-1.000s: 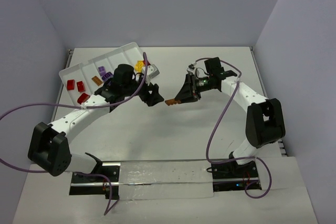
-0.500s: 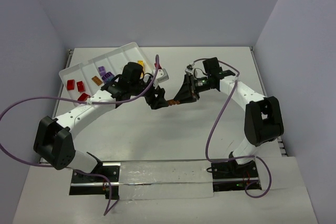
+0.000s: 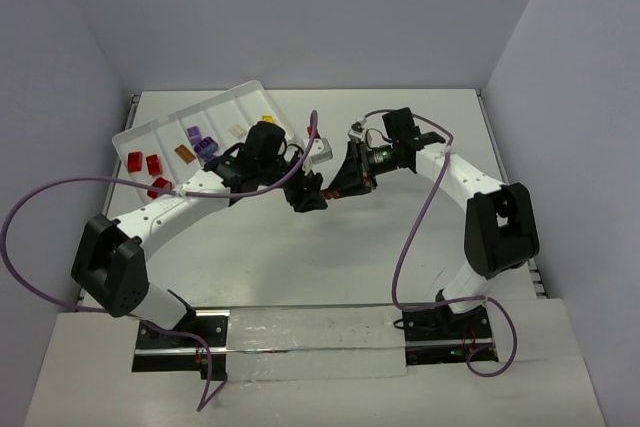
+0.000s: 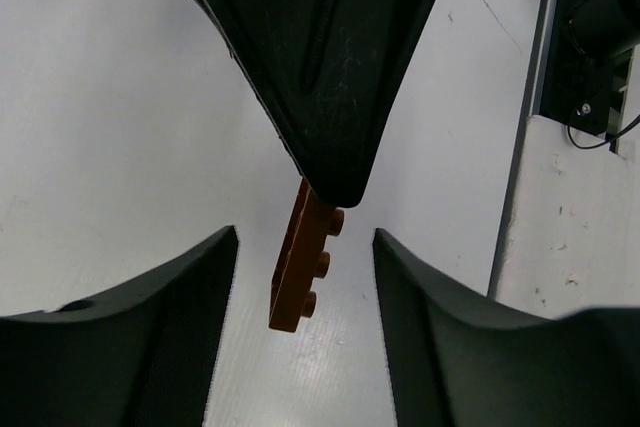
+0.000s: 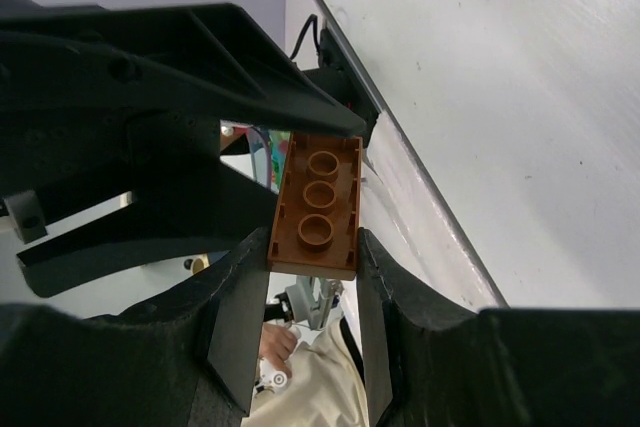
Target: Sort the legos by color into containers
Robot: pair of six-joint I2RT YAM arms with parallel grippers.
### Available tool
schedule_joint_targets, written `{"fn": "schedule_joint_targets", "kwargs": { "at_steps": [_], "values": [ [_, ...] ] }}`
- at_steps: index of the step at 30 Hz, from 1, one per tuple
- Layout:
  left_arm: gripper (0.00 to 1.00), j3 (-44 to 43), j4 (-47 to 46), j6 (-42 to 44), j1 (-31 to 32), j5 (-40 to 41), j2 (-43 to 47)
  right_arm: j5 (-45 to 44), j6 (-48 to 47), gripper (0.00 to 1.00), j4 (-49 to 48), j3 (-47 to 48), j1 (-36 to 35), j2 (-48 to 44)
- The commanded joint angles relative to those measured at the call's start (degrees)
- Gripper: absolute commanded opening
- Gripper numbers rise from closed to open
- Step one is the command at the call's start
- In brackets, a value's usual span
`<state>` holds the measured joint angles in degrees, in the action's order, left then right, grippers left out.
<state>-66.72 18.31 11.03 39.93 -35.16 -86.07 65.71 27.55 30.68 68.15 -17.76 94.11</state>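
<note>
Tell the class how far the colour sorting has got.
Done: red legos, purple legos and an orange lego lie grouped by colour in the white tray. In hand: the right gripper pinches an orange-brown brick in the air, with the left gripper open on either side of it, seemingly a handover. Left: carrying that brick to the tray, beside the orange lego.

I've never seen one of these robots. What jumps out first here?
The two arms meet nose to nose mid-table: the right gripper pinches a small orange-brown brick inside the open fingers of the left gripper. At the far left, a white tray holds red bricks and purple bricks.
</note>
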Motion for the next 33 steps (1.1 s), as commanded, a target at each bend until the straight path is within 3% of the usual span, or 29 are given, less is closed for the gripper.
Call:
{"fn": "schedule_joint_targets", "kwargs": {
  "at_steps": [1,8,10,13,19,21,24,27,28,33],
  "values": [
    [0.56,-2.97,-0.48,0.49,0.58,-0.78,-0.5,2.21,0.04,0.11,-1.06,2.69,-0.53,0.02],
    [0.35,-4.22,1.05,0.67,1.03,-1.14,-1.57,2.41,0.66,0.11,-2.02,2.33,-0.53,-0.06],
    [0.19,-4.86,1.7,0.9,1.04,-1.31,-1.97,2.33,0.57,0.11,-2.18,2.09,-0.53,0.1],
    [0.01,-5.81,3.04,1.18,1.2,-1.33,-2.5,2.23,1.22,0.11,-2.69,1.66,-0.53,0.04],
    [0.0,-4.79,3.07,1.1,1.2,-2.0,-1.44,1.46,3.15,0.18,-4.77,1.47,-0.44,0.03],
    [0.0,-4.1,2.65,0.55,1.2,-1.68,-0.98,1.01,3.69,0.28,-4.91,1.55,-0.36,0.11],
    [0.0,-3.42,2.67,-0.48,1.2,-0.79,-0.3,-0.79,4.27,0.59,-4.98,1.52,0.03,-0.21],
    [0.0,-2.75,3.28,-1.41,1.2,0.17,0.06,-4.1,4.31,0.8,-3.9,1.7,0.98,-1.21],
    [0.0,-2.44,3.46,-1.78,1.2,0.63,0.23,-5.5,4.2,0.84,-3.36,1.97,1.61,-1.69],
    [0.0,0.78,3.06,-4.31,0.71,2.62,2.03,-12.03,4.44,0.88,-1.52,2.04,5.33,-5.48]
  ]
}}
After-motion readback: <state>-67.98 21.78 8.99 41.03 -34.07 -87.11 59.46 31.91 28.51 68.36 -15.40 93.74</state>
